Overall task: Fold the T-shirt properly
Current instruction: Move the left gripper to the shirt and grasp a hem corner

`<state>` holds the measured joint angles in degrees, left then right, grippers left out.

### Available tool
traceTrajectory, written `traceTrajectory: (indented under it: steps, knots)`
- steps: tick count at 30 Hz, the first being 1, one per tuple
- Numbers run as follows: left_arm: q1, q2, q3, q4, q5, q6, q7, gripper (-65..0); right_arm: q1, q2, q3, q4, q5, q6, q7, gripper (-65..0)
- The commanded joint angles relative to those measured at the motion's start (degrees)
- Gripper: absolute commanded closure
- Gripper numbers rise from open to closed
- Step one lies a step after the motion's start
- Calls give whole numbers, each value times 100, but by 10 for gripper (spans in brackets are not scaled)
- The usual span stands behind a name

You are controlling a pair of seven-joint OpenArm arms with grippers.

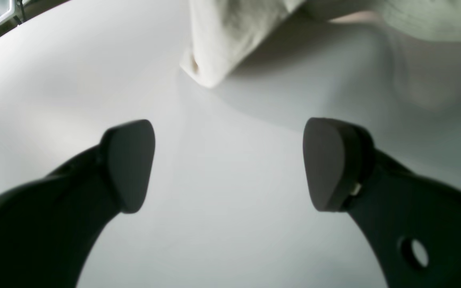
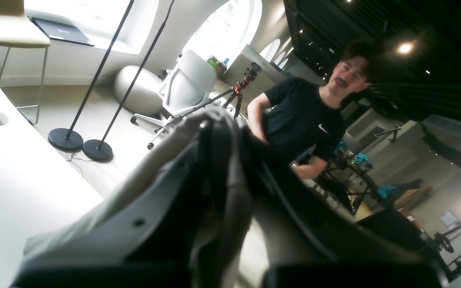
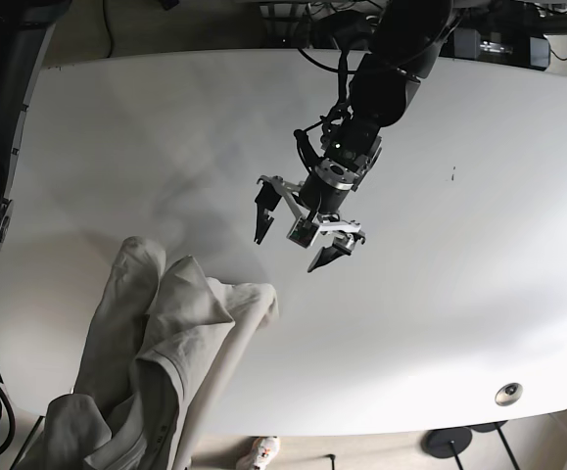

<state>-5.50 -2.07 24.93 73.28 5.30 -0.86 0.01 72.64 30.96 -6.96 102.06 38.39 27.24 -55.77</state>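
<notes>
My left claw hangs above the white bench, its two dark pads spread wide apart with only bare bench surface between them. My right claw is closed on a fold of the T-shirt; in the right wrist view the grey cloth runs up between the dark fingers. The T-shirt is cream or off-white, crumpled and bunched in long soft folds, lying at the near left part of the bench in the base view and trailing over its front edge. One rounded corner of it lies on the bench just ahead of my left claw, not touching the pads. No print or label can be read on the garment. The only legible mark is a small white swoosh logo on the chest of the black shirt worn by a man standing beyond the bench. Two black round-based stands sit on the floor near a white chair
</notes>
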Motion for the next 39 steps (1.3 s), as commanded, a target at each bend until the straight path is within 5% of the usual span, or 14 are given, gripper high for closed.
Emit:
traceTrajectory:
  steps: [1,25,28,34,35,37,39]
  knots:
    - [-351,132,0,-264,-25,38,-164,-540,216,29,59,40,-19,-30,175,-19]
    - [-2910,870,0,-4791,-16,-375,-2555,-539,216,29,68,49,-2,-30,183,-19]
    - [-3156,1107,0,-5424,-16,-700,-3038,-537,216,29,68,49,-2,-30,192,-19]
    - [-3173,1107,-9,-5530,-7,-753,-3038,-529,216,20,68,49,-11,-30,192,-19]
    - [-3173,1107,-9,-5530,-7,-753,-3038,-506,216,29,68,49,-2,-30,192,-19]
    - [-3173,1107,-9,-5539,-7,-753,-3038,-354,216,29,68,49,7,-30,192,-19]
    - [-3173,1107,-27,-5539,-7,-744,-3038,-126,216,29,68,49,7,-30,192,-19]
